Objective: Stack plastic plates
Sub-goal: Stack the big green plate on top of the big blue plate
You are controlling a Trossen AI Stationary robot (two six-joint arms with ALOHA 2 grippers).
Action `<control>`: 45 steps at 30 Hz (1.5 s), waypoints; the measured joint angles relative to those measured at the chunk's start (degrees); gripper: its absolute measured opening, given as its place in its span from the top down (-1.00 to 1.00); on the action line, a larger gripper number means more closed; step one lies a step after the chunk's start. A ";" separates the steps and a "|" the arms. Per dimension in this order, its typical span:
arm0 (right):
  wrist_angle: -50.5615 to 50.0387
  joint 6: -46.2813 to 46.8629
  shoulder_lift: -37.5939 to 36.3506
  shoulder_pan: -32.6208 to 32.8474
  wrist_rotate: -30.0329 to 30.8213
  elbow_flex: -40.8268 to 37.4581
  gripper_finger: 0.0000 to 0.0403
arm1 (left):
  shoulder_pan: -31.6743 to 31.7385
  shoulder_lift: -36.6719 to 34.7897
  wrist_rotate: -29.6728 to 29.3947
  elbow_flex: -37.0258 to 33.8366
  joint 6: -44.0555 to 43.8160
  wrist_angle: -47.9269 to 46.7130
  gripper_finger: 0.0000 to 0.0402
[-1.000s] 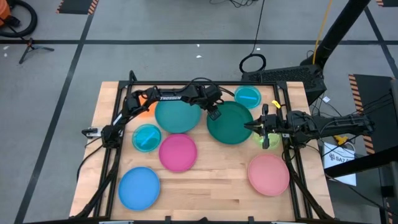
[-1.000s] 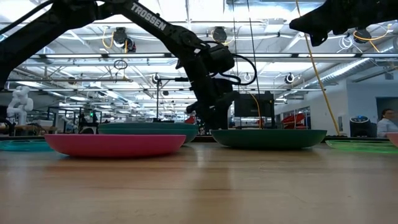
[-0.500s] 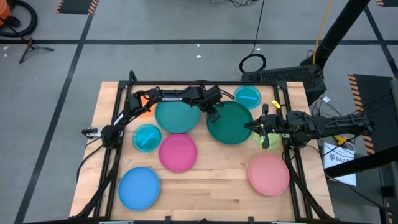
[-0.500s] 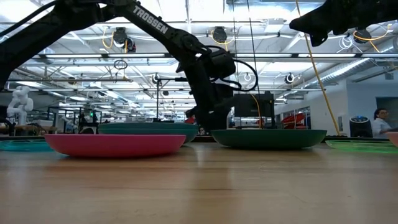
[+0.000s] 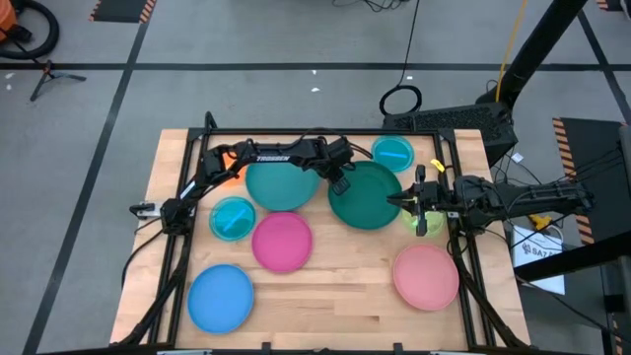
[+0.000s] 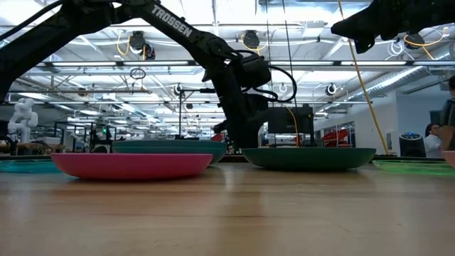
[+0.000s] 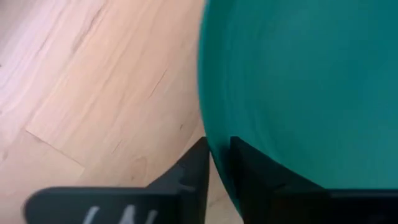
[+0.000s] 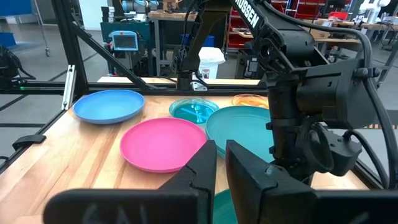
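Observation:
The dark green plate (image 5: 370, 197) lies flat on the table at the far middle, next to the teal plate (image 5: 281, 183). My left gripper (image 5: 340, 181) stands at the green plate's left rim and is closing on it. My right gripper (image 5: 402, 200) hovers shut above the green plate's right rim and holds nothing; in the low view it hangs high over the table (image 6: 341, 30). A lime plate (image 5: 426, 222) lies under the right arm. An orange plate (image 5: 228, 169) shows under the left arm. My left gripper is closing its two fingers on the dark green plate's left rim (image 7: 217, 146), one finger (image 7: 193, 177) outside the rim and one (image 7: 255, 180) over the plate's inside. It comes down slanting from the table's left. The plate lies flat on the table.
A magenta plate (image 5: 282, 241), a blue plate (image 5: 221, 298) and a pink plate (image 5: 426, 275) lie toward the near edge. Two cyan plates (image 5: 233, 218) (image 5: 392, 153) lie at the left and at the far right. Bare wood shows at the near middle.
My left gripper has closed further on the dark green plate's rim. The plates lie where they were.

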 joint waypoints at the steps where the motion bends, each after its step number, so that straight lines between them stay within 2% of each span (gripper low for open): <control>1: 0.00 0.01 0.00 0.00 0.00 0.00 0.86 | 0.00 0.00 0.00 0.00 -0.27 0.23 0.75; 8: -0.02 -0.01 0.00 0.00 0.00 0.00 0.86 | 0.00 -0.20 0.38 0.02 -2.02 1.42 0.94; 21: -1.46 -0.01 -0.02 0.00 0.00 0.00 0.86 | -0.81 -1.05 0.46 0.02 -1.61 3.55 0.95; 38: -2.61 0.02 0.00 0.02 0.00 0.00 0.86 | -1.74 -11.88 -0.54 -0.02 3.70 0.85 0.95; 45: -2.97 0.19 -0.02 0.00 0.00 0.00 0.86 | -1.81 -18.29 -0.65 -0.02 6.09 -4.96 0.95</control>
